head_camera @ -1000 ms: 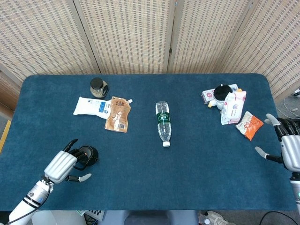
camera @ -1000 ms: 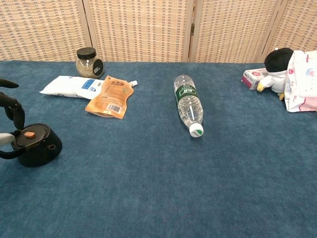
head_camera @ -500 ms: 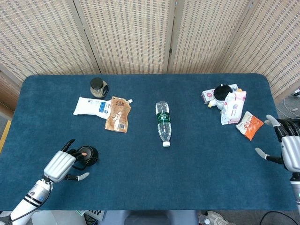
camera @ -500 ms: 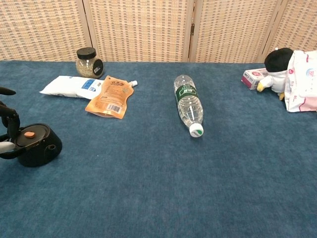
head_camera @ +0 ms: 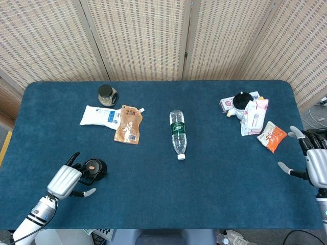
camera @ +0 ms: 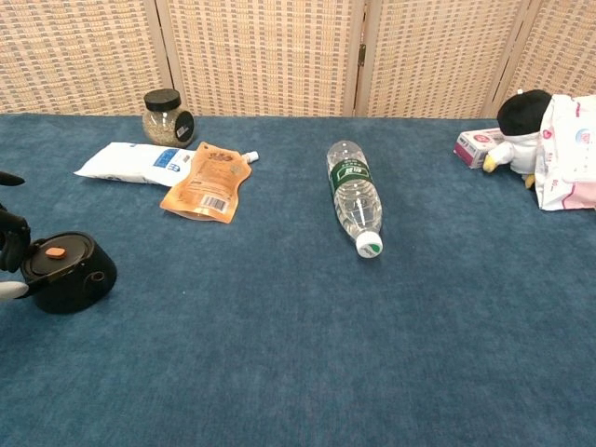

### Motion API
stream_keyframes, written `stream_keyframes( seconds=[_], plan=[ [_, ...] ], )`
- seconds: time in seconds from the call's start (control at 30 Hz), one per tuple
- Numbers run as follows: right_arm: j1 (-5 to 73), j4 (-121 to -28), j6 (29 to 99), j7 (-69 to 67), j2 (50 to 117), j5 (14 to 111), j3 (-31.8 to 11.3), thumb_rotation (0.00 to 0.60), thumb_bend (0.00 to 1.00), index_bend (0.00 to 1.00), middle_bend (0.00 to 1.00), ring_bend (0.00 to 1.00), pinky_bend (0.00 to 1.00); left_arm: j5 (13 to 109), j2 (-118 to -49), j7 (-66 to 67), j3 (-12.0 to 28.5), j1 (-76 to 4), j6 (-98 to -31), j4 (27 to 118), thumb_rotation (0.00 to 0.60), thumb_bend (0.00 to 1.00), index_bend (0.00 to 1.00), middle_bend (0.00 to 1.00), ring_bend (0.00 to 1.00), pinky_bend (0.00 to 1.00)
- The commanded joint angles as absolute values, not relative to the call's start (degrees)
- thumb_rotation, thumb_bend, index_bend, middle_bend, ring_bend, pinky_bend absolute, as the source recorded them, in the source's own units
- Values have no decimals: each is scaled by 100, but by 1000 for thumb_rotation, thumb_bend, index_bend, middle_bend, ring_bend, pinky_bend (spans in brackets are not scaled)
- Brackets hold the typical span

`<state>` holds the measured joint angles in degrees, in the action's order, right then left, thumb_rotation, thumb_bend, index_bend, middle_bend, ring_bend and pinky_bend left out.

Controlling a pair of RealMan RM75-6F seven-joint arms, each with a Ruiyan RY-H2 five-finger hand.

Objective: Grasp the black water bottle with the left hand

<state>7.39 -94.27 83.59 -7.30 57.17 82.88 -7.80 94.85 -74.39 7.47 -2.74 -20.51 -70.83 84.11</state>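
The black water bottle (head_camera: 94, 168) with an orange button on its lid stands near the table's front left; in the chest view the black water bottle (camera: 68, 271) is at the left edge. My left hand (head_camera: 65, 180) sits just left of it, fingers spread and holding nothing; the chest view shows only the fingertips (camera: 9, 250) beside the bottle, and I cannot tell whether they touch it. My right hand (head_camera: 314, 158) hovers open at the table's right edge, far from the bottle.
A clear plastic bottle (head_camera: 178, 131) lies mid-table. An orange pouch (head_camera: 128, 124), a white packet (head_camera: 99, 116) and a small jar (head_camera: 107, 95) sit behind the black bottle. Snack packs and a plush toy (head_camera: 246, 109) crowd the right; an orange snack bag (head_camera: 271, 136) lies near my right hand.
My left hand has come down a little and shifted slightly, staying beside the black bottle. The bottle and my right hand have stayed put.
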Motion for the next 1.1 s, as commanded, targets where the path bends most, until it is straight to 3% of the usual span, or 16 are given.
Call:
stream_keyframes(
  seconds=[0.03, 1.1],
  plan=[
    [726, -9421, 8367, -741, 5718, 8285, -772, 600, 168, 102, 252, 138, 106, 9422, -7479, 812, -276, -2051, -7042, 8403, 211, 163, 544, 540, 414, 0],
    [649, -9328, 8380, -925, 5758, 8319, -701, 600, 169, 102, 252, 138, 106, 9196, -7753, 1241, -458, -1950, -6855, 8457, 211, 162, 540, 540, 407, 0]
  ],
)
